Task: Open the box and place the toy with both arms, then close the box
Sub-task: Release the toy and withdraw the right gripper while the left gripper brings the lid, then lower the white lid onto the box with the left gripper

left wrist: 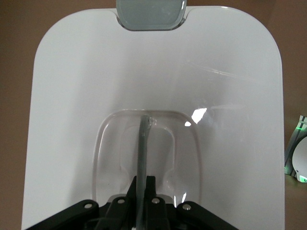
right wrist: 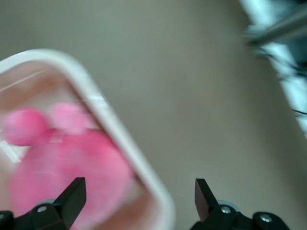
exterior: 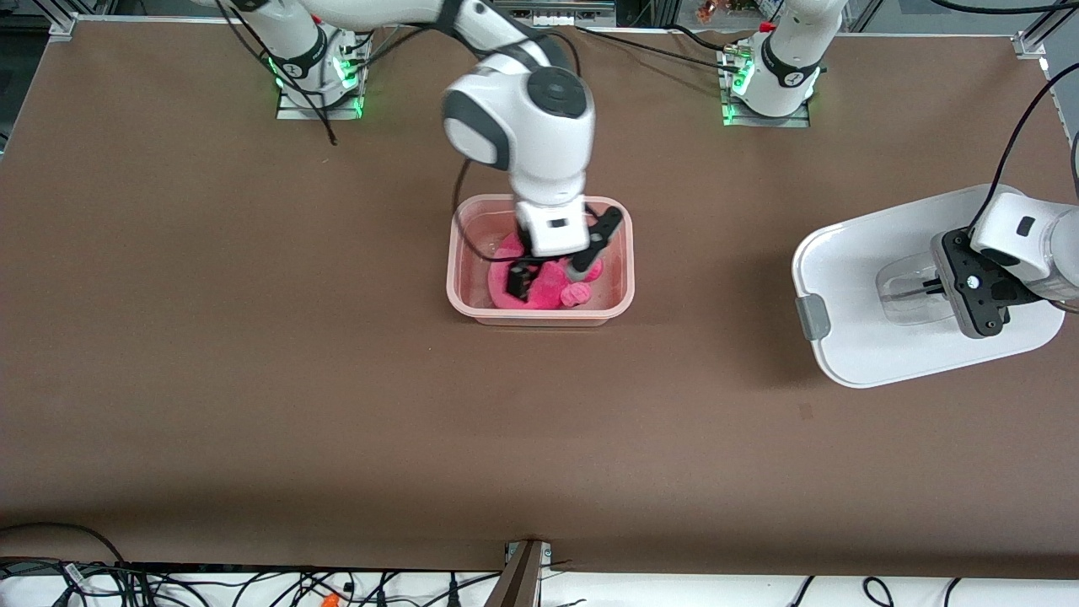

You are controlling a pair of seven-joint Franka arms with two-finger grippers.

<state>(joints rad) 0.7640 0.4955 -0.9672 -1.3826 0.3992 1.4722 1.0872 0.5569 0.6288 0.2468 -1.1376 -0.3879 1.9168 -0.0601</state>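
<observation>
Toy point(exterior: 548, 287) in box point(exterior: 539, 316); right hand point(exterior: 552, 278) spread above it. Left hand point(exterior: 931, 287) clamps lid point(exterior: 860, 278) handle.

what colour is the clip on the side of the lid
Grey, on a white lid; the clip shows best in the left wrist view.

toy point(exterior: 548, 287) in box point(exterior: 459, 253); lid point(exterior: 860, 278) toward left arm's end
</observation>
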